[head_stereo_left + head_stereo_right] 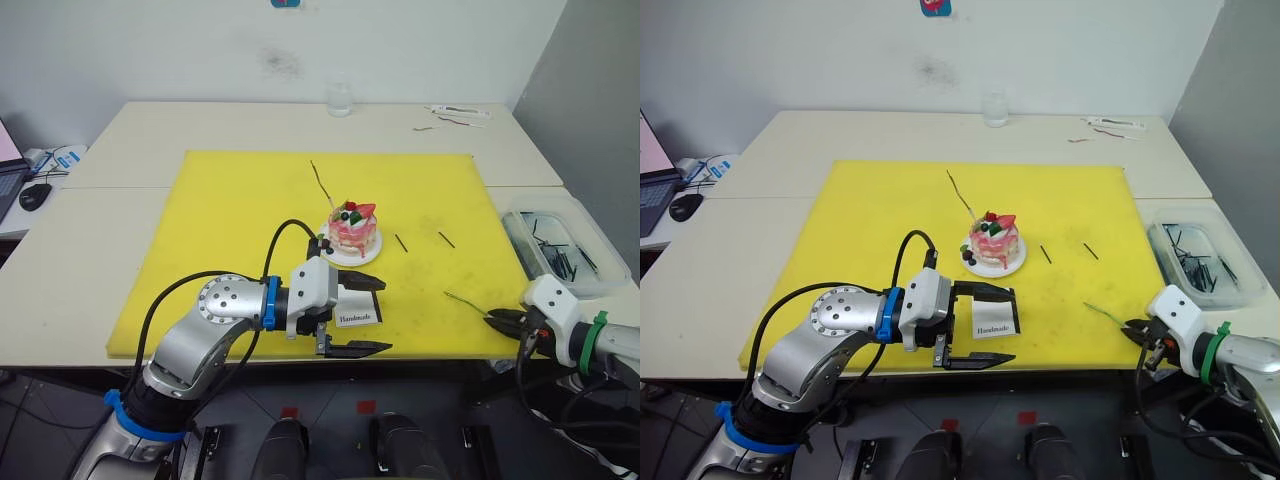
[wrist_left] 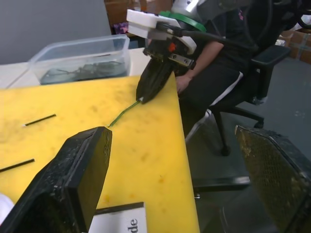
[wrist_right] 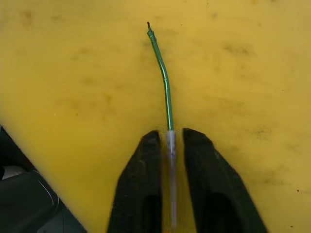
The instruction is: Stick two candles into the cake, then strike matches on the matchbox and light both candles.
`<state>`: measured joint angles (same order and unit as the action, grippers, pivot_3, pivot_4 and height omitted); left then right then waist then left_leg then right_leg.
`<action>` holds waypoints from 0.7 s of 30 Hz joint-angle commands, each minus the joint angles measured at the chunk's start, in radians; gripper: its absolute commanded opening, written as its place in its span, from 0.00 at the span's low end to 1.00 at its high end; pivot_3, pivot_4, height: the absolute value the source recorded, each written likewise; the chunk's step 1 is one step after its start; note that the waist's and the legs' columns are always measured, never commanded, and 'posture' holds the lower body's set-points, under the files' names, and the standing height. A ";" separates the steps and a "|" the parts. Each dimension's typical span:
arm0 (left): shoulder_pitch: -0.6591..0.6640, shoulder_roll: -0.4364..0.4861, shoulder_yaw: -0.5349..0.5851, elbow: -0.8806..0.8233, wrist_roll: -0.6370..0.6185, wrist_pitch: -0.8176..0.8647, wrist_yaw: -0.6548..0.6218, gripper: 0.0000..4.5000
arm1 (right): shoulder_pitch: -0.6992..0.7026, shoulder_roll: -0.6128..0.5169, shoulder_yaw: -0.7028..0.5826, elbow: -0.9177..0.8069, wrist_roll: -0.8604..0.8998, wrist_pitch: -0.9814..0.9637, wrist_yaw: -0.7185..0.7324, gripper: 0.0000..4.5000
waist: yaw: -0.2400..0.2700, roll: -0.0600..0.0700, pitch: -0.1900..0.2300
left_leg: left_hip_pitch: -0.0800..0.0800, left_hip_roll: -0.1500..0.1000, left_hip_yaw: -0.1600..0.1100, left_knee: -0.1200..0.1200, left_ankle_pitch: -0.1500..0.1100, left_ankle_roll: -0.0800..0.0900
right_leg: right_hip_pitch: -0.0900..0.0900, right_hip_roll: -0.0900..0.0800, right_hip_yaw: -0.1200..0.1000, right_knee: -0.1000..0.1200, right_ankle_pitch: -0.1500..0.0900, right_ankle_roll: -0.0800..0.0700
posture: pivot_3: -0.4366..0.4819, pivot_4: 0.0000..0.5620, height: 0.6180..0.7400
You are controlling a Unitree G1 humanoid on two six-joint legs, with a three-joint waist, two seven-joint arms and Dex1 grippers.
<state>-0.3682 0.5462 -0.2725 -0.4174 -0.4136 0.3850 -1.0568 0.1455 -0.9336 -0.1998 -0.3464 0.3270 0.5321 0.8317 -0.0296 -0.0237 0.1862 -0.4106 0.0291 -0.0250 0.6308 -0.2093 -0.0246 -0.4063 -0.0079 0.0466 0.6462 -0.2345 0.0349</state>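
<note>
At the bottom of the frame, the left gripper (image 1: 358,316) has its fingers spread wide, 1 on each side of the matchbox (image 1: 357,316) on the yellow mat (image 1: 230,210). At lower right, the right gripper (image 1: 497,318) has its fingers slightly open around the end of 1 green candle (image 3: 165,82), lying low over the mat. Farther up, at centre, stands the cake (image 1: 352,232) with the other candle (image 1: 322,186) stuck in, leaning upper left. 2 matches (image 1: 401,242) lie right of it. A clear box (image 1: 566,245) sits on the desk (image 1: 110,170) at right.
</note>
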 commanded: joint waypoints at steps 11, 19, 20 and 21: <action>-0.025 -0.007 -0.011 -0.018 -0.004 -0.009 -0.013 1.00 | 0.031 -0.132 -0.071 -0.061 0.009 0.086 0.086 0.95 | 0.001 0.000 0.000 | 0.000 0.000 0.000 0.000 0.000 0.000 | 0.000 0.000 0.000 0.000 0.000 0.000 | 0.48 0.27 1.00; -0.024 -0.001 -0.008 -0.030 -0.009 -0.002 -0.009 1.00 | 0.005 -0.105 -0.083 -0.056 0.043 0.121 0.090 0.95 | 0.000 0.000 0.000 | -0.001 0.000 0.000 0.000 0.000 0.000 | 0.000 0.000 0.000 -0.001 0.000 0.000 | 0.48 0.27 1.00; -0.025 0.000 -0.007 -0.029 -0.010 -0.001 -0.009 1.00 | -0.010 -0.110 -0.085 -0.064 0.061 0.147 0.097 0.95 | 0.000 0.000 0.000 | -0.001 0.000 0.000 0.000 0.000 0.000 | 0.000 0.000 0.000 -0.001 0.000 0.000 | 0.48 0.27 1.00; -0.026 0.000 -0.007 -0.030 -0.010 0.000 -0.009 1.00 | -0.029 -0.120 -0.082 -0.072 0.071 0.168 0.103 0.95 | -0.001 0.000 0.000 | 0.000 0.000 0.000 0.000 0.000 0.000 | 0.000 0.000 0.000 0.000 0.000 0.000 | 0.48 0.27 1.00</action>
<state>-0.3831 0.5460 -0.2793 -0.4186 -0.4151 0.3872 -1.0623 0.1409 -1.0381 -0.2520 -0.3863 0.3696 0.6781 0.9223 -0.0304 -0.0237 0.1862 -0.4110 0.0290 -0.0247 0.6309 -0.2093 -0.0246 -0.4064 -0.0080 0.0469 0.6459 -0.2345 0.0350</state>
